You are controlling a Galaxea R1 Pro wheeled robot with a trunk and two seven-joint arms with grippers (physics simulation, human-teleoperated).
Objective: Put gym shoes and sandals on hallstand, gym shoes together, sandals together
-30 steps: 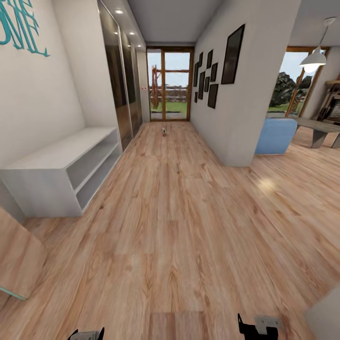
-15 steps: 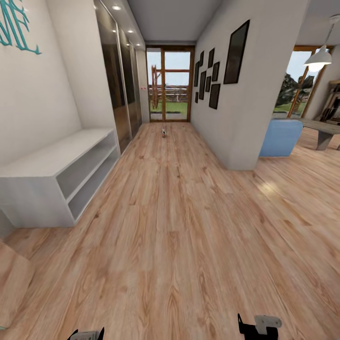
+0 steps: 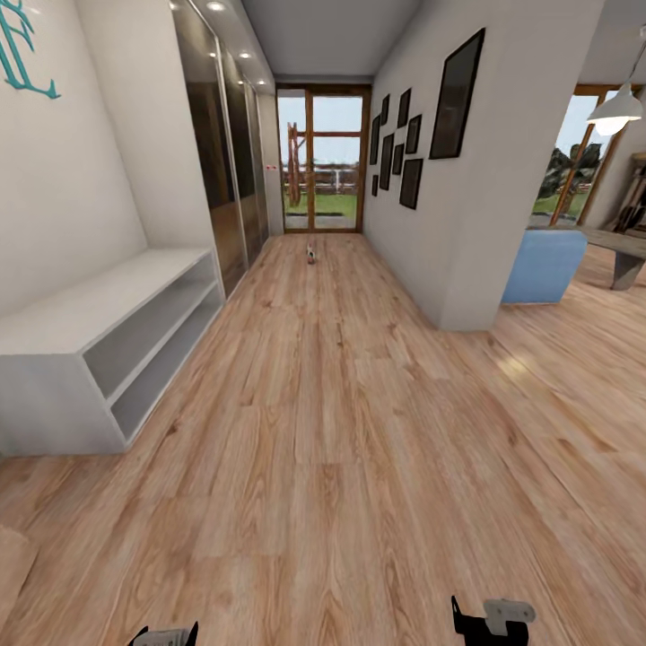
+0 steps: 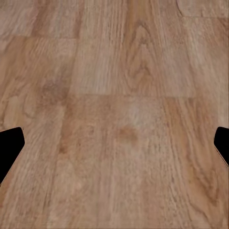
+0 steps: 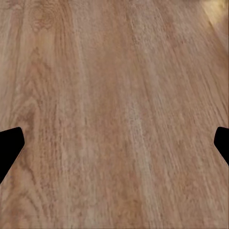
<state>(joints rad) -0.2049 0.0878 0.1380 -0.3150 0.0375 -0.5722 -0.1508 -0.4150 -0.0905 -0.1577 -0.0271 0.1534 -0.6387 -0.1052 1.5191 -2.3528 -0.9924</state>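
The corridor floor (image 3: 332, 431) of light wood planks runs ahead to a glass door. Far down it, near the door, lies a small pale object (image 3: 310, 253), too small to tell whether it is a gym shoe. The sandals are out of view; the hallstand is the low white bench on the left. My left gripper (image 3: 164, 636) and right gripper (image 3: 489, 621) just peek in at the near edge of the head view. In the left wrist view the left gripper (image 4: 114, 148) is open over bare planks, its dark fingertips (image 4: 9, 145) far apart. The right gripper (image 5: 114, 148) is open likewise over bare floor.
A low white two-shelf bench (image 3: 99, 359) stands along the left wall, with mirrored wardrobe doors (image 3: 220, 170) beyond it. A wall corner (image 3: 462, 296) with framed pictures juts in on the right, and a blue seat (image 3: 543, 265) sits behind it. A brown panel corner (image 3: 11, 561) shows at the lower left.
The whole view has shifted: the camera has moved forward along the corridor, so the bench and brown panel slid toward the left edge. Both grippers hold the same pose.
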